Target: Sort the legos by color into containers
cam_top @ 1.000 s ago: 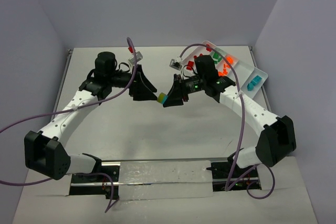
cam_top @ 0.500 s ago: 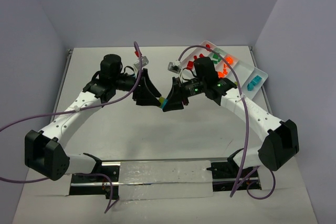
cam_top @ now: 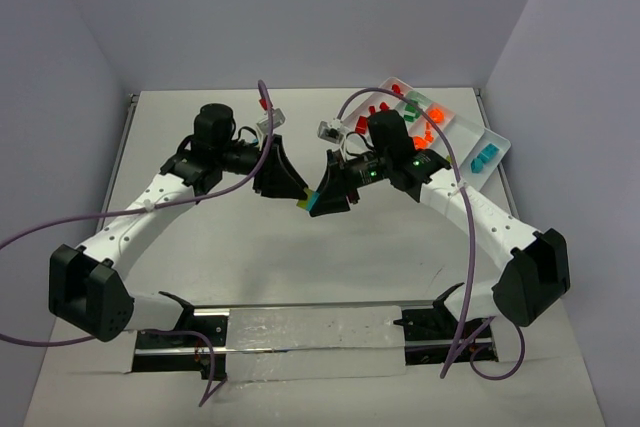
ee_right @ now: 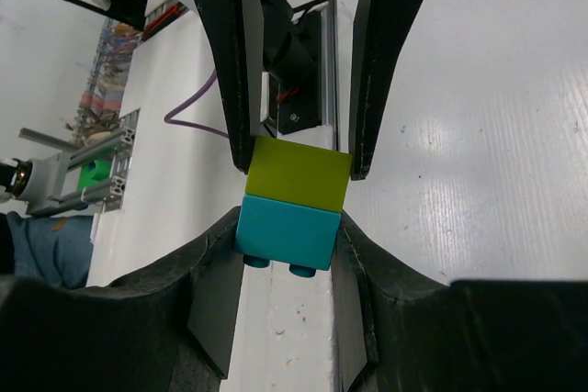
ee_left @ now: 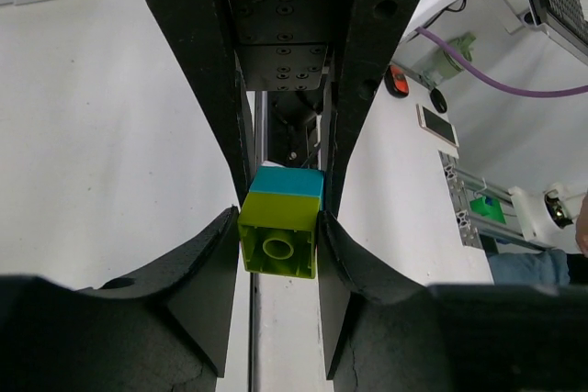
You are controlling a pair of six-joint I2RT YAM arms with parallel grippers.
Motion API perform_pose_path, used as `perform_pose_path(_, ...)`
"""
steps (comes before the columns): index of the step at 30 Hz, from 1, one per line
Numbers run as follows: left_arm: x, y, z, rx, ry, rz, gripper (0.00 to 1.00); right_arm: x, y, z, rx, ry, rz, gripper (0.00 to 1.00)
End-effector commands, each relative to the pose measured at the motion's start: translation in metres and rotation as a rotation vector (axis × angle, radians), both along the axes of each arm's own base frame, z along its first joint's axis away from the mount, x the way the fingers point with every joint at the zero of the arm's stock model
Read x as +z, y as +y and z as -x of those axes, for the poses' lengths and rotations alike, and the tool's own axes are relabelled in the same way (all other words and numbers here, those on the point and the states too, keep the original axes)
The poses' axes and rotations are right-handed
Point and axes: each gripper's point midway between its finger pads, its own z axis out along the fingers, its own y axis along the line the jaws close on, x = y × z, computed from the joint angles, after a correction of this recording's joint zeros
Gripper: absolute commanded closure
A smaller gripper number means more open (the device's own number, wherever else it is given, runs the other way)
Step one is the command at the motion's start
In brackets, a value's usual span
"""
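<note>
1. Find both claws nose to nose over the middle of the table [cam_top: 230,247], sharing one two-brick stack that looks lifted off the surface.
2. Read the left gripper [ee_left: 278,231] as nearly closed, with only a brick's width between the pads, pinching the yellow-green brick [ee_left: 278,243] on two opposite faces.
3. Read the right gripper [ee_right: 287,231] as equally narrow, pinching the cyan brick [ee_right: 287,236] the same way, with nothing else in either claw.
4. See the two bricks pressed face to face, the seam falling just between the two sets of fingertips, each claw on its own colour.
5. Key relation: long axis of the stack lies along the line from claw to claw, roughly left to right across the table. Judge that separation calls for a pull straight apart along that line, perhaps with a slight hinge at the seam. A slip from either pad would drop a brick.
6. Locate the tray [cam_top: 500,142] at the far right corner, near the right arm and well apart from the left. Note cyan pieces [cam_top: 484,157] already in its end compartment, so judge the right arm better placed for the cyan drop.
7. Cannot make out a yellow-green compartment from the top view.
</note>
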Motion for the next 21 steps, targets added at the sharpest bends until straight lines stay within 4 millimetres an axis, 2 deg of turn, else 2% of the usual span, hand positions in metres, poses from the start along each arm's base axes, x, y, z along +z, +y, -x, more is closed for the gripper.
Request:
perform_pose_path(1, 0.005, 0.001, 0.013, -0.094, 0.004, 0.03, 0.87, 0.016, -0.004, -0.004, -0.031, -0.086, -0.014, 1.0)
perform_pose_path(2, 0.006, 0.001, 0.013, -0.094, -0.008, 0.031, 0.89, 0.015, -0.005, -0.004, -0.033, -0.083, -0.011, 1.0)
perform_pose_path(3, 0.004, 0.002, 0.01, -0.083, 0.001, 0.017, 0.98, 0.016, -0.008, -0.005, -0.043, -0.087, -0.009, 1.0)
perform_pose_path(4, 0.004, 0.003, 0.002, -0.06, -0.027, 0.009, 1.0, 0.013, -0.012, -0.007, -0.052, -0.104, 0.0, 1.0)
perform_pose_path(8, 0.002, 0.011, -0.017, -0.008, -0.041, -0.014, 1.0, 0.008, -0.037, -0.025, -0.132, -0.134, 0.034, 1.0)
perform_pose_path(10, -0.002, 0.02, -0.034, 0.053, -0.048, -0.024, 1.0, 0.001, -0.062, -0.035, -0.193, -0.123, 0.061, 1.0)
perform_pose_path(12, -0.004, 0.025, -0.044, 0.088, -0.064, -0.026, 1.0, -0.004, -0.095, -0.058, -0.306, -0.129, 0.086, 1.0)
perform_pose_path(15, -0.008, 0.027, -0.062, 0.153, -0.11, -0.057, 1.0, -0.018, -0.143, -0.078, -0.449, -0.108, 0.153, 1.0)
perform_pose_path(16, -0.008, 0.026, -0.07, 0.169, -0.13, -0.069, 1.0, -0.026, -0.17, -0.092, -0.534, -0.108, 0.204, 1.0)
perform_pose_path(19, -0.011, 0.022, -0.093, 0.229, -0.14, -0.094, 1.0, -0.052, -0.226, -0.119, -0.695, -0.065, 0.344, 1.0)
perform_pose_path(20, -0.015, 0.018, -0.104, 0.259, -0.145, -0.117, 1.0, -0.066, -0.255, -0.132, -0.781, -0.045, 0.434, 1.0)
perform_pose_path(21, -0.012, 0.015, -0.107, 0.267, -0.159, -0.124, 1.0, -0.07, -0.273, -0.139, -0.833, -0.038, 0.473, 1.0)
